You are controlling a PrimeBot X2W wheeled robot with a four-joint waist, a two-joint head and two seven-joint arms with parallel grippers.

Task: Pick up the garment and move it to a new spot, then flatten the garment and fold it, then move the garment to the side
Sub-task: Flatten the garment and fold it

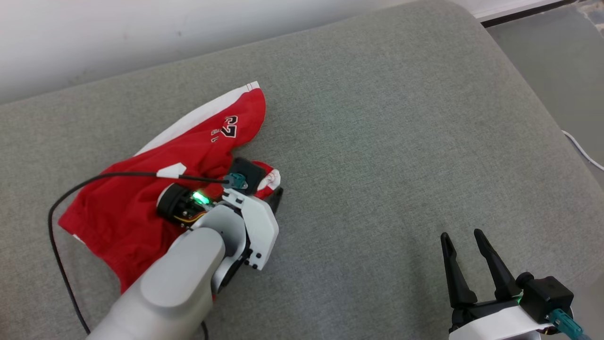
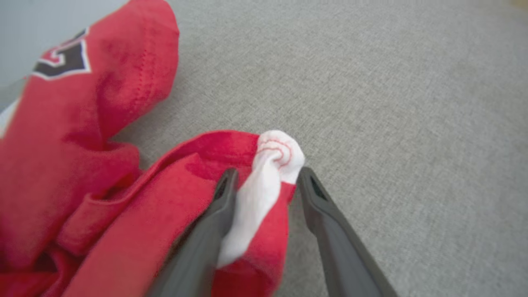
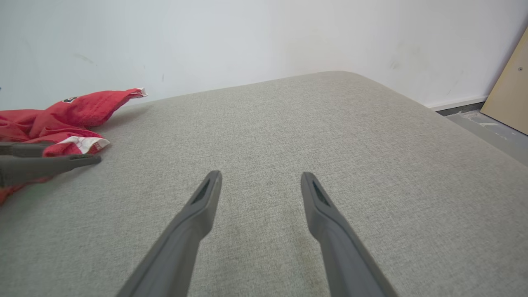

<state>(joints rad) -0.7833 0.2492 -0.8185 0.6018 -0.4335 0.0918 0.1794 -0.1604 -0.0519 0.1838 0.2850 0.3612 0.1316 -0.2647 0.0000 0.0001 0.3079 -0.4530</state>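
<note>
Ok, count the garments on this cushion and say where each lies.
1. The red garment lies crumpled on the left of the grey cushion, its white-trimmed edge between the left gripper's open fingers; the arm hides part.

A wide grey fabric cushion (image 1: 401, 141) spreads across the scene, its weave fine and even and its far right corner rounded. In the right wrist view a faint yellowish stain marks the fabric low in the middle. Behind the cushion stands a white wall (image 1: 94, 33), lightly scuffed in places. Right of the cushion lies a grey floor (image 1: 557, 61), with a dark strip (image 1: 519, 18) along the foot of the wall. A thin white cord (image 1: 583, 153) lies on the floor near the cushion's right edge. A pale wooden board (image 3: 509, 90) stands at the far right.
</note>
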